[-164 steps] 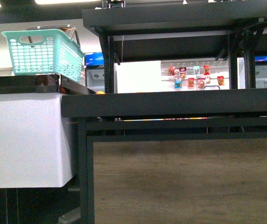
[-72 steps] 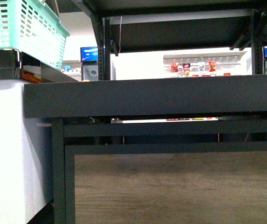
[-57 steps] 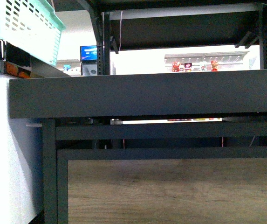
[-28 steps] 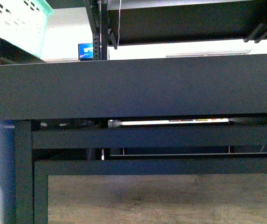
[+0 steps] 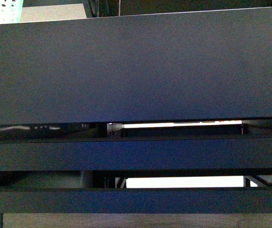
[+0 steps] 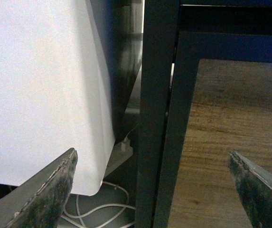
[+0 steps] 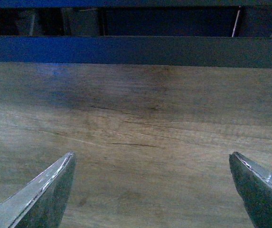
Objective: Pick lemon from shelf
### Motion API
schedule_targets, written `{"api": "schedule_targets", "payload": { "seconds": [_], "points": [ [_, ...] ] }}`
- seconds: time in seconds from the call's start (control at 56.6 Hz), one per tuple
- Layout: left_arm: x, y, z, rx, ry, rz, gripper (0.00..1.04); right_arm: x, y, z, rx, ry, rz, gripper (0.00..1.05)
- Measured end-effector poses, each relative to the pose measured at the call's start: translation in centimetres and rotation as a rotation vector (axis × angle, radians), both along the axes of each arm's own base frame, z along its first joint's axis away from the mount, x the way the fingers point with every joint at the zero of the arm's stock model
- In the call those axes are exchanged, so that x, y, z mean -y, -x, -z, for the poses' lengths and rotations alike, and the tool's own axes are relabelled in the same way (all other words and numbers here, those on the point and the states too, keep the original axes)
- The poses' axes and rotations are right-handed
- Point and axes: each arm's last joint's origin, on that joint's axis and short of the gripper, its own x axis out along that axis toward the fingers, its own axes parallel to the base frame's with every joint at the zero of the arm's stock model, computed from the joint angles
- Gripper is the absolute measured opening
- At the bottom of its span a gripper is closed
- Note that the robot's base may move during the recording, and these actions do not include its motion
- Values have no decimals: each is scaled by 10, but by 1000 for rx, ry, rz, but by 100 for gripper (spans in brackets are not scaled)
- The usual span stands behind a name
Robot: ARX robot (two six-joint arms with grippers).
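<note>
The lemon is out of view in every frame. The shelf's deep black front lip [image 5: 136, 66] fills most of the front view, with black crossbars below it. My left gripper [image 6: 154, 190] is open and empty, its fingers [image 6: 45, 194] spread on either side of the shelf's black corner post [image 6: 157, 118]. My right gripper [image 7: 152, 190] is open and empty, facing the shelf's wood-grain lower panel [image 7: 140, 137] under a black rail [image 7: 136, 50].
A white cabinet side [image 6: 36, 85] stands beside the shelf's post, with white cables [image 6: 98, 209] on the floor under it. A corner of a mint-green basket [image 5: 0, 10] shows at the upper left of the front view.
The front view has closed in on the shelf: its front lip now fills the frame, and the basket and the bright background have slid up and almost out of sight.
</note>
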Motion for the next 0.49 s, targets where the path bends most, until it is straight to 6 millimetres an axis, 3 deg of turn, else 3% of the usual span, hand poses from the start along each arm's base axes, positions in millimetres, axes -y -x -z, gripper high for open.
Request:
{"api": "schedule_targets", "payload": {
  "seconds": [0.495],
  "points": [
    [0, 0, 0, 0, 0, -1, 97, 0, 0, 0, 0, 0, 0, 97]
  ]
}}
